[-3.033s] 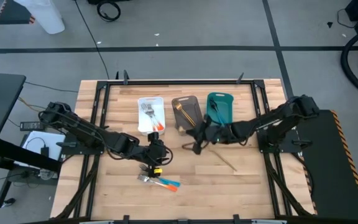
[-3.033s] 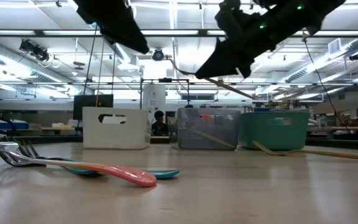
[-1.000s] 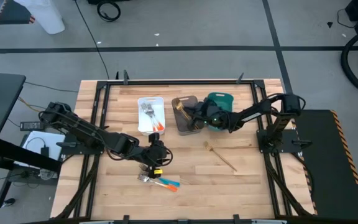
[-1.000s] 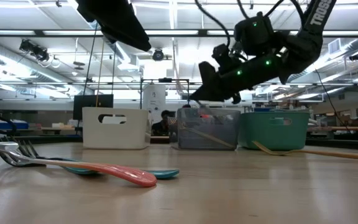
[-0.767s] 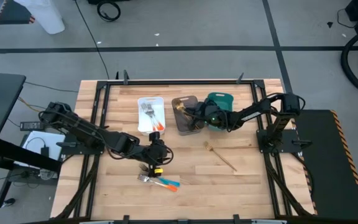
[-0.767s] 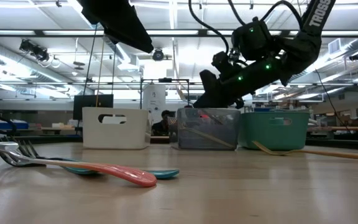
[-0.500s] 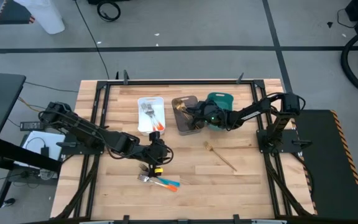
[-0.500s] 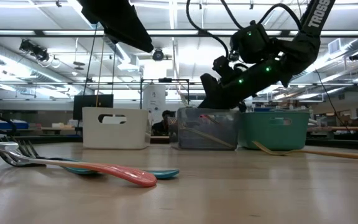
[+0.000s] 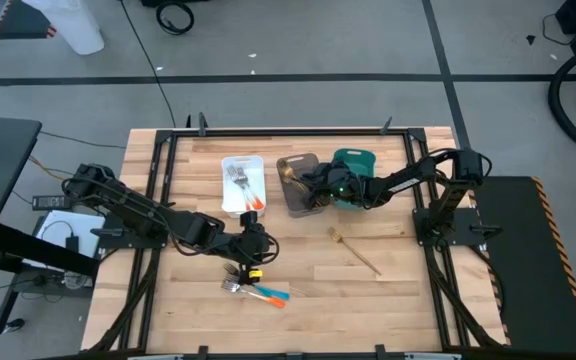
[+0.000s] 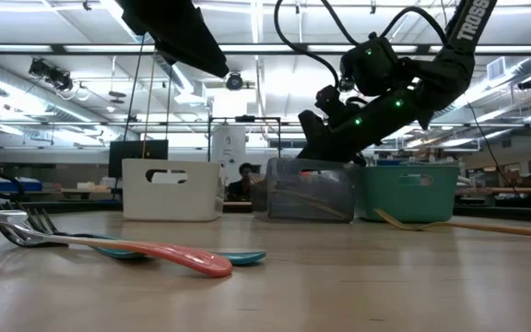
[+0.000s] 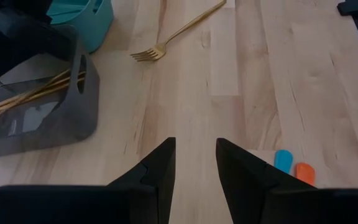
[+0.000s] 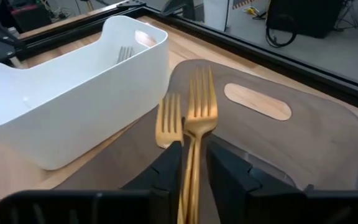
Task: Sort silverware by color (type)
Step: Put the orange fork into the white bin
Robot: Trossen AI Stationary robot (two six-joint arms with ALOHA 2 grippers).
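Note:
My right gripper (image 9: 306, 189) hangs low over the grey bin (image 9: 290, 199) and is part open around a gold fork (image 12: 201, 107). A second gold fork (image 12: 168, 122) shows just beside it, over the bin's floor. My left gripper (image 11: 194, 163) is open and hovers above the table near the middle (image 9: 252, 250), touching nothing. Below it lie forks with an orange handle (image 10: 187, 257) and a teal handle (image 9: 275, 294), flat on the wood. One more gold fork (image 9: 354, 251) lies on the table to the right. My right gripper has the gold fork's handle (image 12: 190, 163) between its two parted fingers. The fork lies along the fingers, with its head pointing ahead over the grey bin. The fingers come slanting down from the table's right. Whether the fork touches the bin, I cannot tell.
A white bin (image 9: 230, 196) with orange-handled pieces stands left of the grey bin, and a teal bin (image 9: 360, 165) stands right of it. Gold pieces (image 11: 33, 94) lean inside the grey bin. Bare wood lies in the near right part of the table.
My right gripper has sunk toward the grey bin and moved toward the table's far side, now part open around the gold fork. In the low view the grey bin still stands upright. My left arm has kept still.

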